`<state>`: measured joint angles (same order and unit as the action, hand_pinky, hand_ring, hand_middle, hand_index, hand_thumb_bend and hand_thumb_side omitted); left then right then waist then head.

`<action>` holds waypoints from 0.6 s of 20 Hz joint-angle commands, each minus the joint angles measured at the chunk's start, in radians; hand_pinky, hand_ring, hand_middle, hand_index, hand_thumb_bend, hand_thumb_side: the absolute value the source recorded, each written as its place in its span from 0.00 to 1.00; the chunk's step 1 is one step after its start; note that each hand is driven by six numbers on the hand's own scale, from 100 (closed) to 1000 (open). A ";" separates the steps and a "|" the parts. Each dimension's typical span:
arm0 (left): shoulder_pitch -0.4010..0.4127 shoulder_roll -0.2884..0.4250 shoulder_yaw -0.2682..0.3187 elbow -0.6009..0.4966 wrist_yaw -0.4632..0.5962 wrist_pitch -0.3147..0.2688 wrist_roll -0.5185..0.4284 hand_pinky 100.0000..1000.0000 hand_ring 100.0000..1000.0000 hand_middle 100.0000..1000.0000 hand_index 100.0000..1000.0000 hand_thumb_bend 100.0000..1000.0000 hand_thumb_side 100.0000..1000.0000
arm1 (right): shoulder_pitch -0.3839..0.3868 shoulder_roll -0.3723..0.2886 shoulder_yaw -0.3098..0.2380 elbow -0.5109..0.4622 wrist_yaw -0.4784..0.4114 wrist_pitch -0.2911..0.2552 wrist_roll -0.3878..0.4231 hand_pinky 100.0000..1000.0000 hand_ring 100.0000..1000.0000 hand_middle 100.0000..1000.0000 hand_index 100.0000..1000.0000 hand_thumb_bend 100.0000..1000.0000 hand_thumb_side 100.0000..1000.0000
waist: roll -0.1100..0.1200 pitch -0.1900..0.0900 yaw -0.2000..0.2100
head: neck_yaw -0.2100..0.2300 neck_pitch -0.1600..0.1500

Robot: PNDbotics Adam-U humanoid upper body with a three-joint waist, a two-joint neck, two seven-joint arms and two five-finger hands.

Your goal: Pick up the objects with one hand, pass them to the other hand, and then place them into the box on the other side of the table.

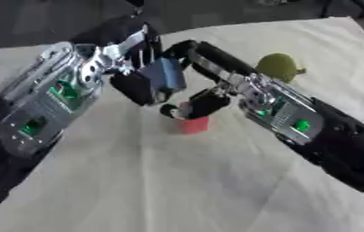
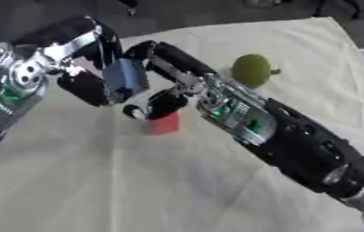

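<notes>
Blue is the colour of the small block (image 1: 166, 75) held up in the air between the two robot hands, above the middle of the table (image 1: 177, 181). The left hand (image 1: 141, 81) comes in from the left side, and its dark fingers are curled round the blue block. The right hand (image 1: 205, 102) reaches in from the right and meets it there; its long fingers lie along the top of the block and its thumb hangs down below, but I cannot tell if it is gripping the block or only touching it. A small red block (image 1: 193, 124) stands on the pale cloth just under the right hand. A round green fruit (image 2: 251, 70) sits on the cloth behind the right arm, well apart from the red block.
</notes>
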<state>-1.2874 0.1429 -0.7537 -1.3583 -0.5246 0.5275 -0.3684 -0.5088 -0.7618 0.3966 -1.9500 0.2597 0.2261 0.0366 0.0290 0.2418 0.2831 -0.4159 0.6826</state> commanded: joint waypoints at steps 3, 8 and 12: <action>-0.018 0.010 0.013 0.001 -0.044 0.008 -0.013 0.61 0.44 0.27 0.37 0.34 0.00 | -0.015 0.003 0.009 -0.050 0.013 -0.014 0.010 0.71 0.78 0.71 0.87 0.45 0.00 | -0.001 -0.011 0.000 | -0.001 -0.011; -0.029 0.036 0.016 -0.037 -0.052 -0.006 -0.076 0.62 0.42 0.27 0.37 0.39 0.00 | -0.011 -0.013 0.000 -0.050 0.077 0.040 0.019 0.76 0.84 0.77 0.92 0.56 0.00 | 0.000 -0.014 -0.001 | -0.002 -0.009; -0.034 0.057 0.020 -0.060 -0.058 -0.006 -0.137 0.62 0.43 0.27 0.37 0.41 0.00 | -0.006 -0.017 -0.008 -0.050 0.113 0.105 -0.003 0.76 0.86 0.79 0.94 0.56 0.00 | 0.001 -0.017 -0.003 | -0.004 -0.012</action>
<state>-1.2958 0.1756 -0.7492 -1.3999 -0.5744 0.5223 -0.4872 -0.5057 -0.7616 0.4025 -1.9791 0.3579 0.3121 0.0410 0.0290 0.2418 0.2814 -0.4174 0.6826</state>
